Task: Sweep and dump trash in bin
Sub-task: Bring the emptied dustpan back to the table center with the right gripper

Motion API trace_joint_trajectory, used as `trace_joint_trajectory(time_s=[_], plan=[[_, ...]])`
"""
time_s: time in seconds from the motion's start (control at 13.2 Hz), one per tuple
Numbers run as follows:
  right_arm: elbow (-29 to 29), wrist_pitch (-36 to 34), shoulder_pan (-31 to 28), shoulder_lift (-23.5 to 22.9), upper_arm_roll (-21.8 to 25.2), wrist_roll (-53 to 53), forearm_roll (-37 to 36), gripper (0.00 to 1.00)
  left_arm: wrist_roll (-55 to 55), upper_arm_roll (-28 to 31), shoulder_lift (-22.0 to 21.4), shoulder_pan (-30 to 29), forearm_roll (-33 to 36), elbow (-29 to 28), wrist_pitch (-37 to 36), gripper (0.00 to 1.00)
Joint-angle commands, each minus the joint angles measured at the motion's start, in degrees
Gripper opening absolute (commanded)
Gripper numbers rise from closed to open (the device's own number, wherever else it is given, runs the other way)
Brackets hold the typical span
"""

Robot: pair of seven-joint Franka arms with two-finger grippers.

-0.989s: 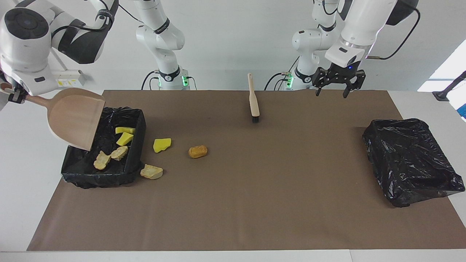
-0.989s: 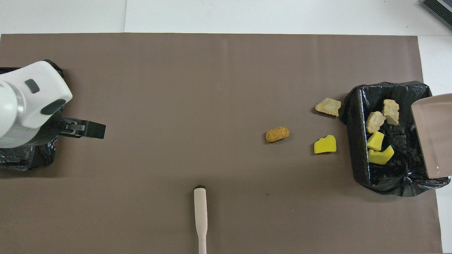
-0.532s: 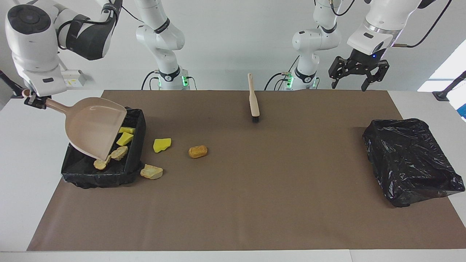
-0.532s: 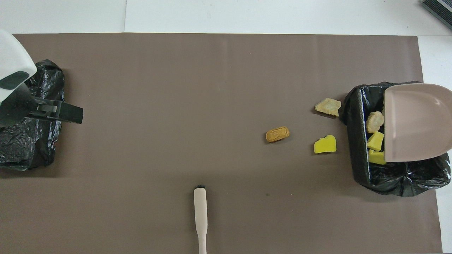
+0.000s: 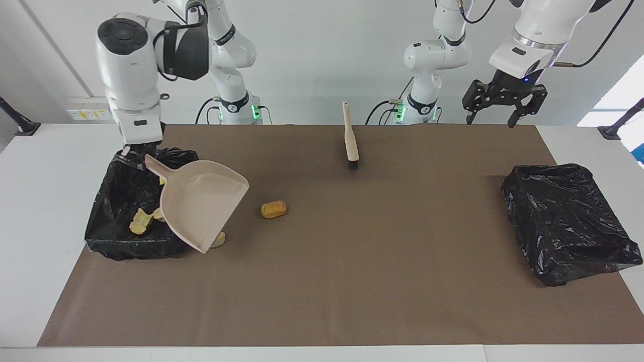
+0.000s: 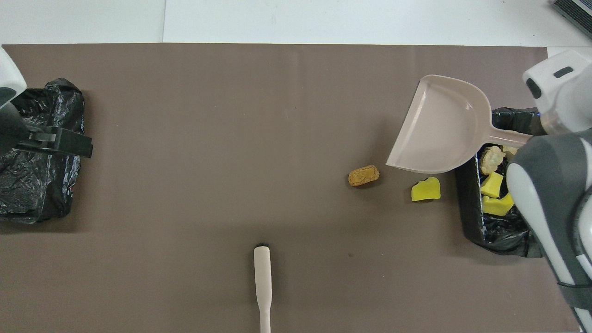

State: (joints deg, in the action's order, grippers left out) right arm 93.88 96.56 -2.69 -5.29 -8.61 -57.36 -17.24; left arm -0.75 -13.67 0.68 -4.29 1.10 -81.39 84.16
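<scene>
1. Holding the dustpan [image 5: 204, 208] by its handle, the right pincer [image 5: 135, 152] is clamped shut on it above the lined bin [image 5: 108, 221] at the right arm's end of the tabletop [image 5: 352, 281]. The pan hangs tilted, its lip over the mat just beside the bin; a careless lowering could knock the bin or drag its liner.
2. Trash is split: yellow and tan scraps [image 6: 492, 182] lie in the bin, while a yellow chunk [image 6: 425, 190], an orange-brown lump [image 5: 273, 209] and a tan piece [image 5: 219, 240], mostly hidden by the pan in the facing view, lie on the mat beside the bin. Setting the lip down on the tan piece would shove it away rather than scoop it.
3. The brush [image 5: 350, 138] lies near the robots' edge, mid-tabletop, untouched. The left pincer [image 5: 504, 103] waits, fingers spread and empty, high above the middle of the tabletop's depth, toward the left arm's end, near a second lined bin [image 5: 568, 221]. Sweeping too hard could send light sponge pieces past the pan.
</scene>
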Motion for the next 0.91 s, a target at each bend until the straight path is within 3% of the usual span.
trace_joint_trajectory(time_s=[0.0, 0.3, 0.46, 0.84], plan=[[0.69, 4.23, 4.24, -3.21, 0.17, 11.95, 2.74, 0.00, -4.85, 8.00, 0.64, 5.58, 0.57, 1.59, -1.10, 1.00], [0.43, 12.58, 10.85, -9.10, 0.09, 29.54, 4.05, 0.00, -6.63, 11.46, 0.11, 8.06, 0.92, 1.33, -1.19, 1.00], [0.34, 16.35, 15.32, -12.71, 0.17, 42.60, 5.03, 0.00, -6.72, 16.80, -0.15, 12.26, 0.84, 1.06, -1.19, 1.00], [-3.69, 20.24, 27.01, -21.23, 0.35, 70.58, 3.36, 0.00, -6.72, 17.53, -0.33, 10.79, 0.22, 0.62, -1.37, 1.00]])
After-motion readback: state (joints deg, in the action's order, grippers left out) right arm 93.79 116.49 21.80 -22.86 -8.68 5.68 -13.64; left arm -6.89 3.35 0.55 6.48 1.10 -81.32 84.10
